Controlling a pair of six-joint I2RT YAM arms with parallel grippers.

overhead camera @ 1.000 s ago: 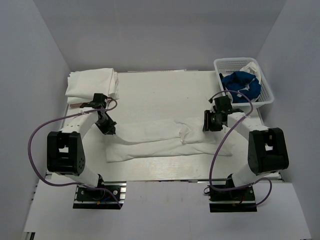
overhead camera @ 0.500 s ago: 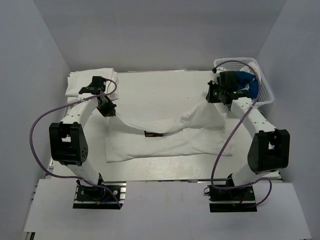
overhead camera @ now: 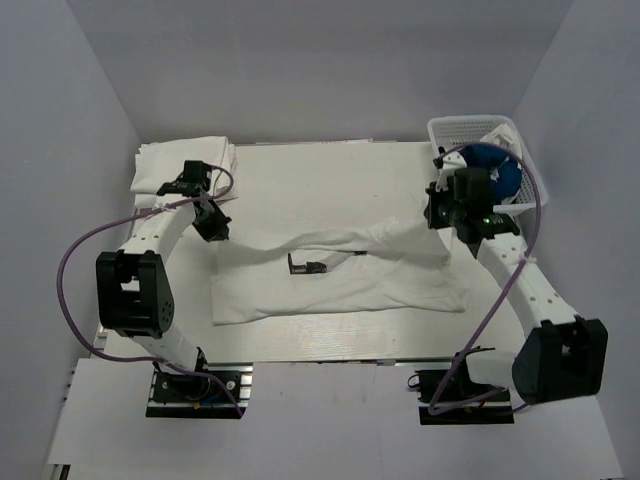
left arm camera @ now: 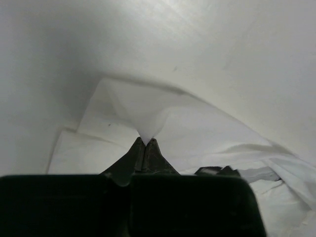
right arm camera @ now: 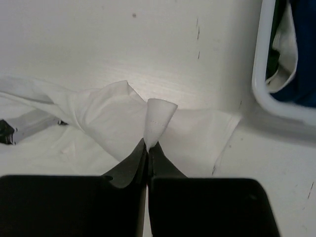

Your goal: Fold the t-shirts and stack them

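A white t-shirt (overhead camera: pixel 340 285) lies spread across the middle of the table, its far edge raised and stretched between the two grippers. My left gripper (overhead camera: pixel 213 226) (left arm camera: pixel 146 141) is shut on the shirt's left corner, and a peak of cloth (left arm camera: pixel 148 118) rises from its tips. My right gripper (overhead camera: pixel 440 214) (right arm camera: pixel 148 144) is shut on the right corner, with a small fold of cloth (right arm camera: pixel 159 116) pinched in it. A dark and grey print shows under the raised edge. A blue t-shirt (overhead camera: pixel 497 170) (right arm camera: pixel 302 54) lies in the basket.
A pile of folded white t-shirts (overhead camera: pixel 185 165) sits at the back left corner. The white lattice basket (overhead camera: pixel 533 180) (right arm camera: pixel 264 91) stands at the back right, close beside the right gripper. White walls enclose the table on three sides.
The right gripper closed on the shirt. Both grippers lifted the shirt's edge up and toward the back, then came lower and nearer, and the raised cloth now sags less.
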